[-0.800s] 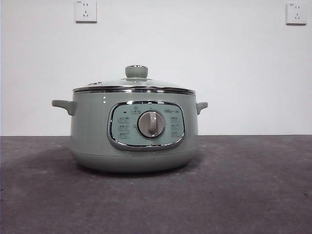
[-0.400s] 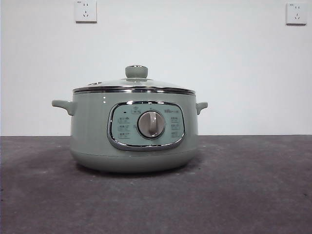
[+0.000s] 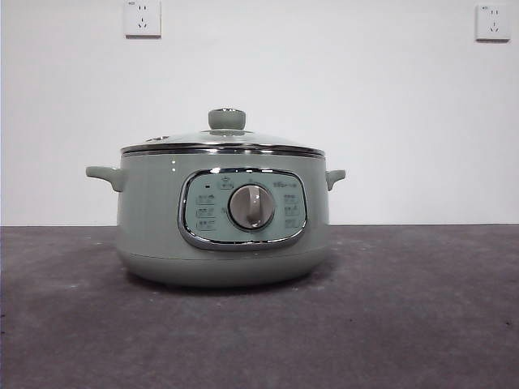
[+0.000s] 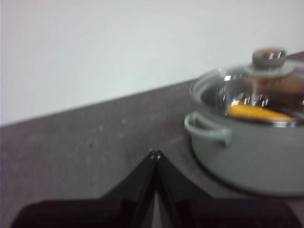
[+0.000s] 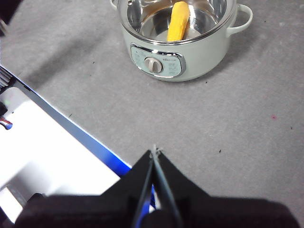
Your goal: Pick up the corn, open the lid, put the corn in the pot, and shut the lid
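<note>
Looking at your two grippers, you find the left gripper and the right gripper each pressed fully closed, tips meeting, holding nothing and touching nothing, both well apart from the pot. You have one corn, lying inside the pot on its steel floor under the glass lid, which sits seated on the rim; in the right wrist view the cob's long axis runs from about 1 o'clock to 7 o'clock. Count one pot, one lid and one cob on the grey table, with two wall sockets behind.
</note>
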Robot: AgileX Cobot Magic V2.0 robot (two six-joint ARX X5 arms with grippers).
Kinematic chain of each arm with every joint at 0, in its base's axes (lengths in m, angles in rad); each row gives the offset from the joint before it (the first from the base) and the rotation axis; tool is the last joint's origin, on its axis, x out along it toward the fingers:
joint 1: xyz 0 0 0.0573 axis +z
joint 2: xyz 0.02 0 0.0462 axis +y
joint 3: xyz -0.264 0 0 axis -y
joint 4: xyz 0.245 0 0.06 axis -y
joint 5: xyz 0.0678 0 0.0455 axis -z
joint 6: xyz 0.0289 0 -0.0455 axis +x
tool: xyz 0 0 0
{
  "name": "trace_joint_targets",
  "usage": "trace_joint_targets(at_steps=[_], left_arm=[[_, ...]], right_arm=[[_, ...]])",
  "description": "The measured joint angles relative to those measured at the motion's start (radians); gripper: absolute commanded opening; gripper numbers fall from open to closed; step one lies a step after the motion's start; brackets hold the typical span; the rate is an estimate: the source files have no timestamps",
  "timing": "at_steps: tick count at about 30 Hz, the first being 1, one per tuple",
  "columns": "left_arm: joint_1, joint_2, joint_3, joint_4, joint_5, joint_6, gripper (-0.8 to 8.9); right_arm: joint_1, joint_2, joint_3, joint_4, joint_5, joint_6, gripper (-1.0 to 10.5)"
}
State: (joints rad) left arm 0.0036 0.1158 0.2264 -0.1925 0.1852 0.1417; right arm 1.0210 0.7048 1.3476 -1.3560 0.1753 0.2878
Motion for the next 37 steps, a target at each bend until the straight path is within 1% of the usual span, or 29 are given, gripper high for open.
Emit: trace_joint_targets(at_steps=[6, 13, 20, 37], left_arm=[[0.000, -0.105, -0.128, 0.003, -0.004, -0.039, -0.02], [0.000, -0.109, -0.206, 0.018, -0.003, -0.090, -0.02], [0.000, -0.109, -0.208, 0.029, -0.003, -0.109, -0.02], [0.000, -0.100, -0.208, 0.029, -0.003, -0.109, -0.02]], right_arm=[[0.000, 0.000, 0.000, 0.000, 0.000, 0.000, 0.0], [0.000, 0.000, 0.000, 0.000, 0.000, 0.000, 0.0], [0.000, 0.000, 0.000, 0.000, 0.007, 0.000, 0.0], [0.000, 0.000, 0.000, 0.000, 0.011, 0.000, 0.0]])
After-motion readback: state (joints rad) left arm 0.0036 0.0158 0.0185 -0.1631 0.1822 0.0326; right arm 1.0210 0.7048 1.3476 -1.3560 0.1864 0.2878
